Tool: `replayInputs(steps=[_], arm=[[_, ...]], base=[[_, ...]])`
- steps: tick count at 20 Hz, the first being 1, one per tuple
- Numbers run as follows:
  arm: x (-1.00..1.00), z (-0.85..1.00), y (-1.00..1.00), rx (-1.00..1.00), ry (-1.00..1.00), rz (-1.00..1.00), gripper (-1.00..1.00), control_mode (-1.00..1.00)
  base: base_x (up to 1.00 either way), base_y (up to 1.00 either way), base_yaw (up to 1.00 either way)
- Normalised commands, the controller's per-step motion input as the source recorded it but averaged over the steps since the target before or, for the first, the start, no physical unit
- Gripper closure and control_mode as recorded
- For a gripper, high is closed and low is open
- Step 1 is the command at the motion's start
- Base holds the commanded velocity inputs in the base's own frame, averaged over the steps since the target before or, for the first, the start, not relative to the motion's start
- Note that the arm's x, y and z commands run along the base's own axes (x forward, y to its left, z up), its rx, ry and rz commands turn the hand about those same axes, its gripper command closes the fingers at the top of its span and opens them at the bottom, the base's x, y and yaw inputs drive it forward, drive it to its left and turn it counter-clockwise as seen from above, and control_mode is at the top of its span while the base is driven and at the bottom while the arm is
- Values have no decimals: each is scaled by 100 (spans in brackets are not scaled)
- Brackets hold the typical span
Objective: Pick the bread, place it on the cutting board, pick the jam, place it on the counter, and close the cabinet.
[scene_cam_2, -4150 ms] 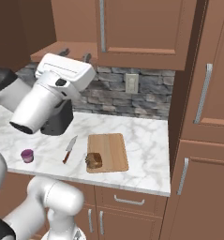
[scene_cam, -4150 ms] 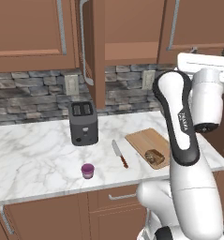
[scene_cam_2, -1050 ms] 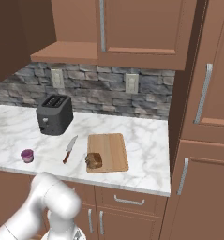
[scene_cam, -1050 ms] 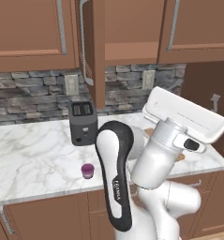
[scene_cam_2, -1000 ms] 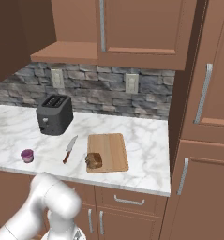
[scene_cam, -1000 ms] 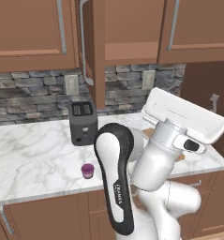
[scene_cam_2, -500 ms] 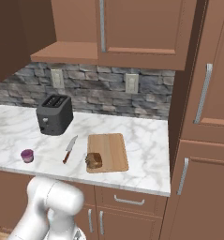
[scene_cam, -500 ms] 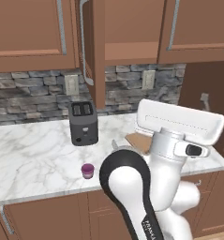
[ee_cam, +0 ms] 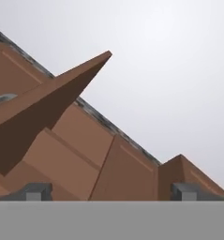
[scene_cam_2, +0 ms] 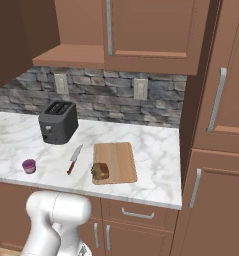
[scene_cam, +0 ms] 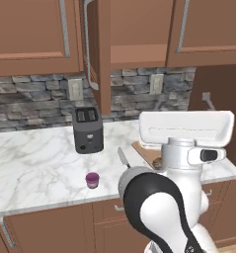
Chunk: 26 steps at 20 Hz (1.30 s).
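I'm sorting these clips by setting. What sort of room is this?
A rendered home kitchen, most likely: a marble counter with a toaster and cutting board, a stone backsplash, and wooden cabinets.

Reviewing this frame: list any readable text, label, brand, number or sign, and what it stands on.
No readable text in any view.
Robot arm: a small mark low on the dark joint cover, cut off at the frame edge and too small to read.
Toaster, jam and cabinet: no label or print visible.
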Motion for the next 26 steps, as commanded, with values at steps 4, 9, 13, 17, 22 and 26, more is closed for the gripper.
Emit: replayInputs(steps=[4,9,13,17,22,26], arm=[[0,12,48,0,9,3,-100,-100],[0,11,54,0,11,1,-100,-100],[0,12,52,0,12,1,-100,-100],[0,9,49,1,11,2,-100,-100],[0,5,53,0,11,2,-100,-100],[0,0,57,0,12,2,-100,-100]], base=[[0,0,0],[0,0,0],[0,0,0],[0,0,0],[0,0,0],[0,0,0]])
